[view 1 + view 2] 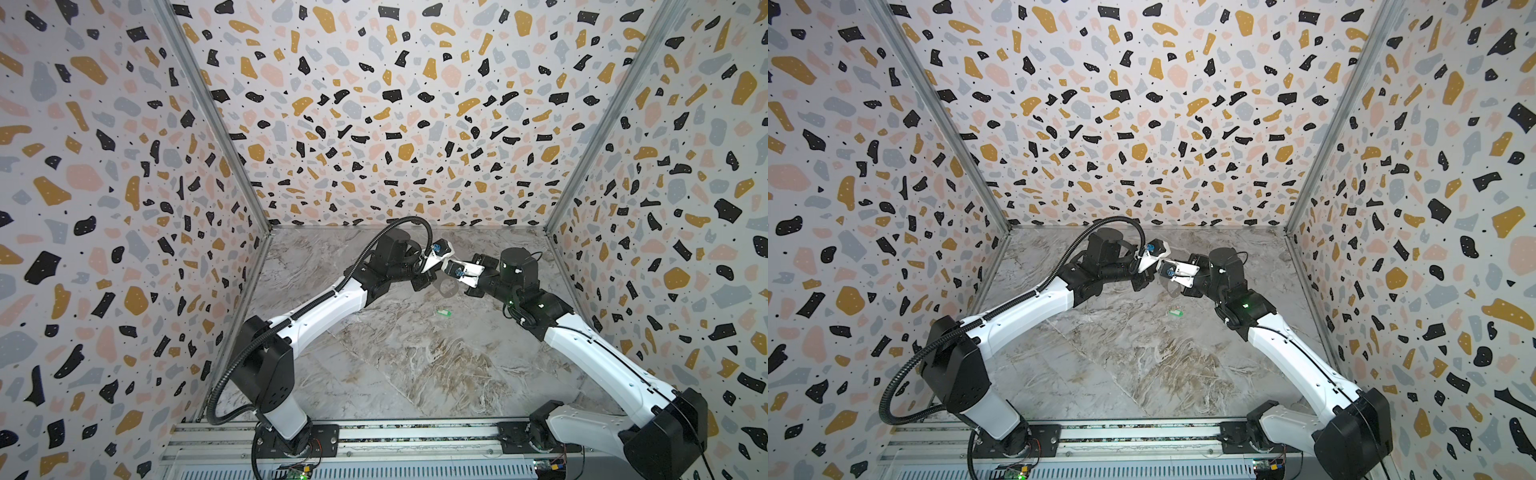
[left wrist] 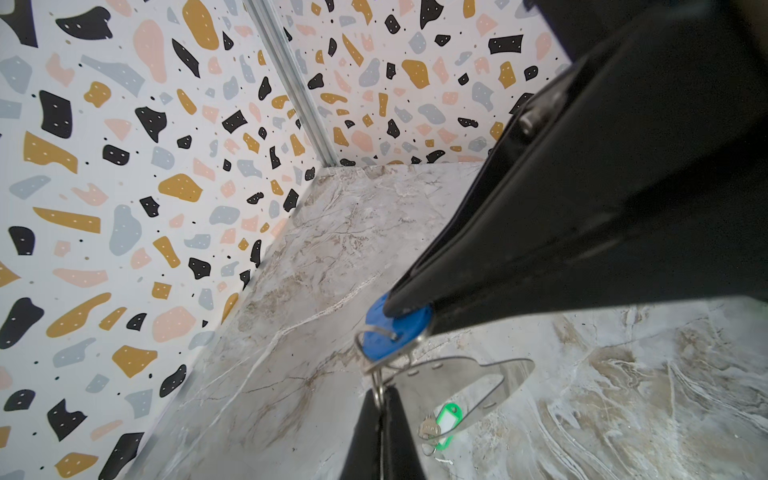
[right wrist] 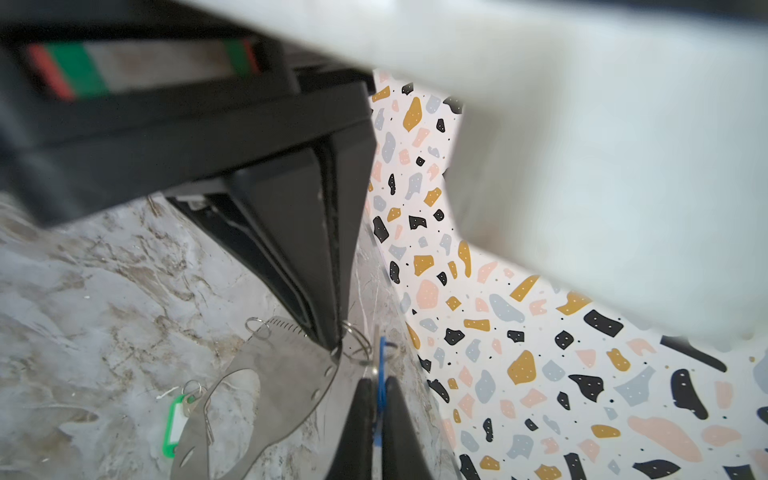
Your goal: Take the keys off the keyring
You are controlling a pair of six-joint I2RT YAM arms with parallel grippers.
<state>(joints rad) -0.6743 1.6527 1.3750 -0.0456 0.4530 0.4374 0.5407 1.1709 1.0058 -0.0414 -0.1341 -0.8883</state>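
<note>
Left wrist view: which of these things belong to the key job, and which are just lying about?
Part of the job:
blue key, pinched in the right gripper
keyring, held up at its ringed edge by the left gripper
green key, lying loose on the table

Just surroundings:
table
patterned walls
</note>
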